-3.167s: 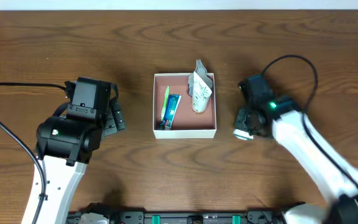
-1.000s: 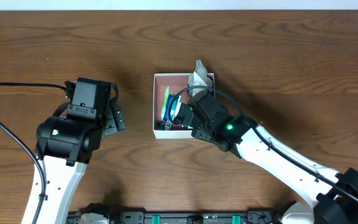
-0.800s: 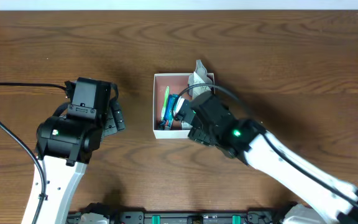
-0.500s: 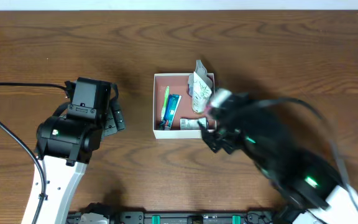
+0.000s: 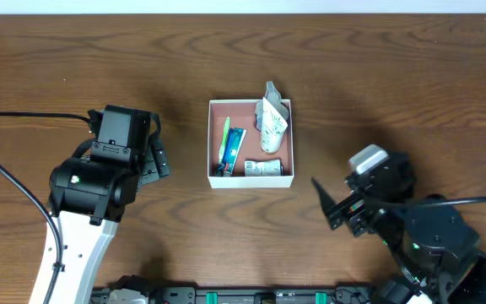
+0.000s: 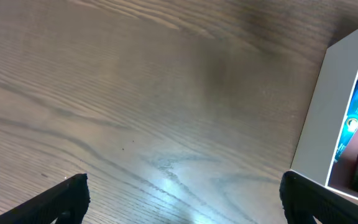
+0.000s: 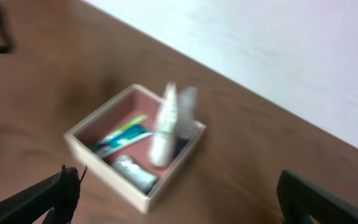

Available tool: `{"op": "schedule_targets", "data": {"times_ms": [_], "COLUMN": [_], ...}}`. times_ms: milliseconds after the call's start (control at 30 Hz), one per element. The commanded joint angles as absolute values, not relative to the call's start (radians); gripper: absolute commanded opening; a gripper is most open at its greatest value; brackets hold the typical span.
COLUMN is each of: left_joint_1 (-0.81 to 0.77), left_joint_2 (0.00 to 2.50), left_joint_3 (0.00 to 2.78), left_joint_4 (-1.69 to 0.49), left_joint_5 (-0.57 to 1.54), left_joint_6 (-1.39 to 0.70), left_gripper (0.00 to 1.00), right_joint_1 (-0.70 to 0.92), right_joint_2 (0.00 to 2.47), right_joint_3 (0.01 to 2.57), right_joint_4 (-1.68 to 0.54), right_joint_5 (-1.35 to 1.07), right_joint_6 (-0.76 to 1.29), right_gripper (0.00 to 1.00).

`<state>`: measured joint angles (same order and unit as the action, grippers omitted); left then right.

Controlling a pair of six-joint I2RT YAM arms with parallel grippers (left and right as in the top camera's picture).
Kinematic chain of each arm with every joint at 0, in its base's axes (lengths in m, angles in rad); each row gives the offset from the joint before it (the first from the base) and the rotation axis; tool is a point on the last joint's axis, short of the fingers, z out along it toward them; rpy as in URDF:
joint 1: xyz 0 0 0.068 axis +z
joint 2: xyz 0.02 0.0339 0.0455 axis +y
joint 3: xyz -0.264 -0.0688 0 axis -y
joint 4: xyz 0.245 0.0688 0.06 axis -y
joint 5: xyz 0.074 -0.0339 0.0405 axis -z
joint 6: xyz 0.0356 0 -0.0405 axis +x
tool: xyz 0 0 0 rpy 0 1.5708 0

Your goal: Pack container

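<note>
The container is a square shallow box with white walls and a pink-brown floor, at the table's middle. Inside it lie a green toothbrush, a blue tube and a small silver-white packet along the near wall, and a white tube leans in the far right corner. My right gripper hangs open and empty to the container's lower right; its blurred wrist view shows the container ahead of the right gripper. My left gripper is open, left of the box, over bare wood; the left gripper holds nothing.
Brown wooden table all round the box. The container's white side wall fills the right edge of the left wrist view. A pale wall lies beyond the table's far edge.
My right arm has drawn back from over the container to its lower right. Its jaws have opened, and the small silver-white packet now lies in the box. The left arm has not moved.
</note>
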<state>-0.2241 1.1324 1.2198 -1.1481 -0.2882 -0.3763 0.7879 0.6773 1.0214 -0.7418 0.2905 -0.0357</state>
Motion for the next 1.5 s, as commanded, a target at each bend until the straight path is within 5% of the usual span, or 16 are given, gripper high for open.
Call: {"op": "schedule_targets", "data": {"times_ms": [0, 400, 767, 1467], "left_joint_1": [-0.220, -0.220, -0.220, -0.220], "left_joint_2": [1.134, 1.134, 1.134, 1.134], "left_joint_3": [1.225, 1.225, 1.225, 1.225], "left_joint_4": [-1.151, -1.151, -1.151, -1.151], "left_joint_5": [-0.301, -0.301, -0.301, -0.301], "left_joint_6": [-0.368, -0.368, -0.368, -0.368], "left_gripper": [0.98, 0.98, 0.98, 0.98], "right_joint_1": [0.725, 0.056, -0.012, -0.021], "right_joint_2": [0.663, 0.380, 0.012, 0.006], "right_joint_3": [1.013, 0.505, 0.186, 0.116], "right_joint_4": [-0.732, -0.410, -0.412, -0.392], "right_joint_5": [0.445, -0.117, -0.068, -0.068], "right_joint_6": [-0.023, -0.015, -0.015, -0.015], "right_gripper": [0.99, 0.99, 0.99, 0.99]}}
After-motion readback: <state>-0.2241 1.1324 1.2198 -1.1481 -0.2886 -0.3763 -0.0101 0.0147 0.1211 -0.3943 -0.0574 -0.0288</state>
